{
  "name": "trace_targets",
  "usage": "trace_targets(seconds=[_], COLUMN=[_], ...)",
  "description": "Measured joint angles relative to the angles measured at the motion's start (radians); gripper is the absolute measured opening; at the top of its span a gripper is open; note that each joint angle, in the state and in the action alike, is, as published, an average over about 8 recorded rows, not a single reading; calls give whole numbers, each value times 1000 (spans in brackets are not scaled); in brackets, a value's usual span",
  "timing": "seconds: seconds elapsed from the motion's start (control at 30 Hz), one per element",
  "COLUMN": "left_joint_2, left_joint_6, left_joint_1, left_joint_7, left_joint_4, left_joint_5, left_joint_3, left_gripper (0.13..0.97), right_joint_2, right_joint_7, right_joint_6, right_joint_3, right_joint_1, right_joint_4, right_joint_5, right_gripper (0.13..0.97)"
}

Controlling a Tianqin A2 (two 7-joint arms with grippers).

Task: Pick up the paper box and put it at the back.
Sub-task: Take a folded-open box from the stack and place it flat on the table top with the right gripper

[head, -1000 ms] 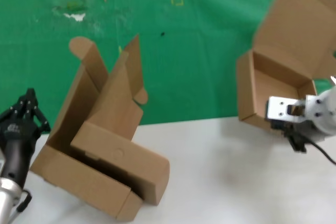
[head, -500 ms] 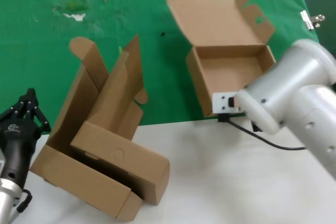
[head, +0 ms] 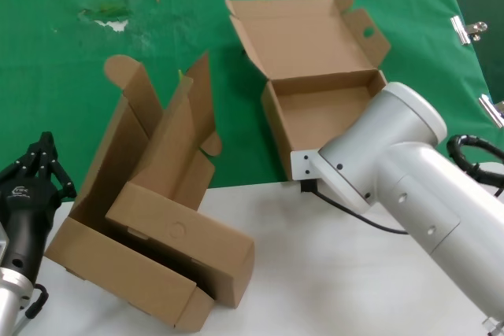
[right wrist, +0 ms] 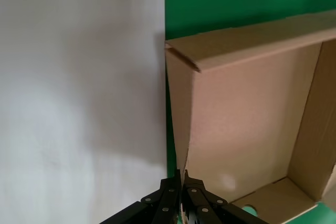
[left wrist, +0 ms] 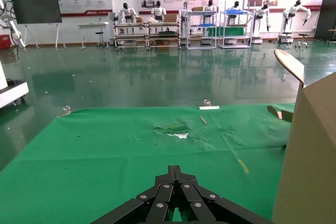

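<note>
Apparently the placement stage was nearly complete. The paper box (head: 323, 108) sat on the green cloth (head: 71, 76) at the back, its hinged lid standing open and the flap with the round hole at the far right corner; the near edge lay close to the border with the white tabletop (head: 315, 273). The right gripper (right wrist: 182, 195) was pinched onto the box's thin near wall, fingers closed on the cardboard, as the right wrist view showed. Remaining work, by this evidence: release the wall and withdraw the arm. The left gripper (left wrist: 176, 192) hung idle at the left edge of the table beside the tilted pile of nested boxes (head: 150, 218), its fingers drawn together on nothing.
</note>
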Motion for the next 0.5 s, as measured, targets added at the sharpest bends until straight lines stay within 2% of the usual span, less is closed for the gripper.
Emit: trace_targets(seconds=[0.5], left_joint_2=[0], left_joint_6=[0], left_joint_1=[0], left_joint_7=[0], left_joint_4=[0], left_joint_5=[0], left_joint_3=[0], left_gripper=[140], right_joint_2=[-92], right_joint_7=[81], right_joint_6=[68], right_joint_3=[76], right_joint_1=[-20], right_joint_4=[-57], right_joint_5=[-43], right_gripper=[137])
